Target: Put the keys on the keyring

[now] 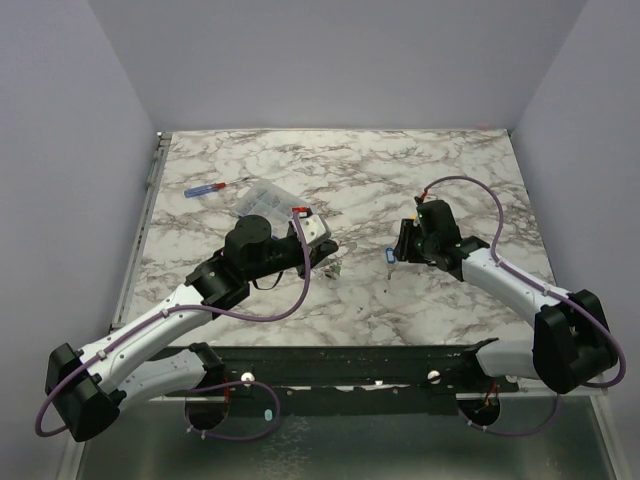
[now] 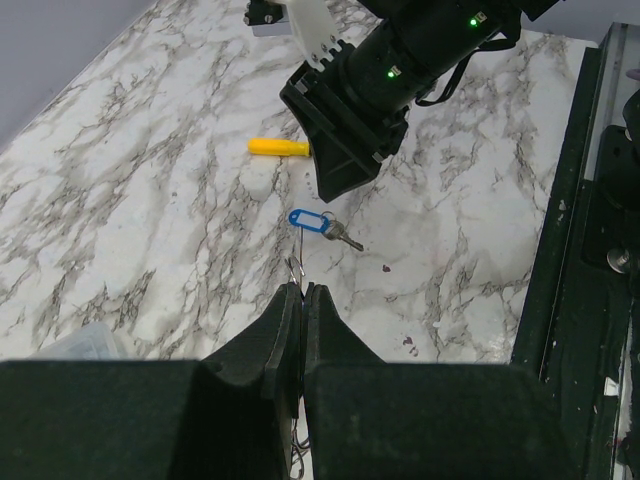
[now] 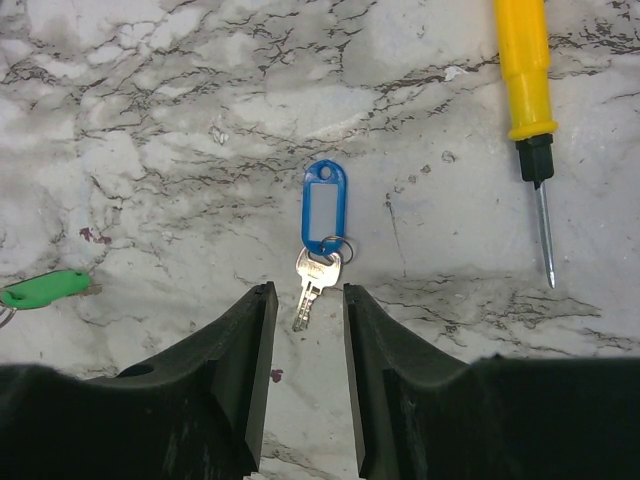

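Marble-patterned tabletop: white with grey veining, smooth and matt, with plain lilac walls around it.

Blue-tagged key: small, flat, silver metal. A tiny split ring joins it to an oblong blue plastic tag with a pale window. It lies flat on the marble, its blade end below the tips of my right claw. That claw's jaws stand apart, hovering above the key and clamped on nothing.

My left claw is pressed together. A thin grey wire, which I judge to be the keyring, runs out from between its pads toward the blue tag.

Step in hand, by my judgement: picking up the blue key. The next move calls for lowering and closing squarely on a thin, flat, slippery piece, then threading it onto the wire.

Further out, in the right wrist view, a green tag lies at the left edge. A yellow-handled screwdriver with a slim steel shaft lies well apart on the other side.
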`<state>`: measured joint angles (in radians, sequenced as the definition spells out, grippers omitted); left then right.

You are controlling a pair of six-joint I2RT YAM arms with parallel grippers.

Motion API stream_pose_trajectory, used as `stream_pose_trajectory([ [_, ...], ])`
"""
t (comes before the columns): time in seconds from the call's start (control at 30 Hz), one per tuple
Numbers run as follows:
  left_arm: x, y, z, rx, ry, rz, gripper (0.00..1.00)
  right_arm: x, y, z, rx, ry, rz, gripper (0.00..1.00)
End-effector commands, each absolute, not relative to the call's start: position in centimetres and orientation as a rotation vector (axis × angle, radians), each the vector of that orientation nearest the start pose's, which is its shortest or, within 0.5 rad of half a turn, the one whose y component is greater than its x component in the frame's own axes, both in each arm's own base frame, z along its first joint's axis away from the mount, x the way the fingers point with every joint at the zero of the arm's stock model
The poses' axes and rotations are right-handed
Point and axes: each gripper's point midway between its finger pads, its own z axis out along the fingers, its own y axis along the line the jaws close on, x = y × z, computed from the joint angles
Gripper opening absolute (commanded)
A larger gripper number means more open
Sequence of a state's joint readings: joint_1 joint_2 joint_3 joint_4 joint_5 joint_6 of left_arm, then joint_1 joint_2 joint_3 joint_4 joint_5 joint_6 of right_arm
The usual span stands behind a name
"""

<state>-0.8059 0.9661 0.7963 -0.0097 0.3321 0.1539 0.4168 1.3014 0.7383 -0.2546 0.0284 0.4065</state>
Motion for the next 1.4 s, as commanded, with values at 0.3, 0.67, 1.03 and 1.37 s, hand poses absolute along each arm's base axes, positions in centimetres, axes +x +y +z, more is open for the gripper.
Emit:
stream_pose_trajectory([
  [0.3, 20.3, -29.1, 28.0, 1.039, 1.413, -0.787, 0.00, 29.6, 15.3, 7.7, -0.037, 2.420, 0.408, 0.41],
  [0.67, 20.5, -29.0, 27.8, 1.038, 1.420, -0.777, 0.00, 30.5, 15.2, 7.9, -0.060, 2.416, 0.374, 0.41],
  [1.03, 20.6, -29.0, 27.7, 1.038, 1.424, -0.772, 0.00, 30.5, 14.6, 7.9, -0.060, 2.392, 0.347, 0.38],
  [1.37, 20.6, -28.9, 27.7, 1.035, 1.423, -0.769, 0.00, 30.9, 14.8, 5.5, -0.039, 2.456, 0.323, 0.48],
])
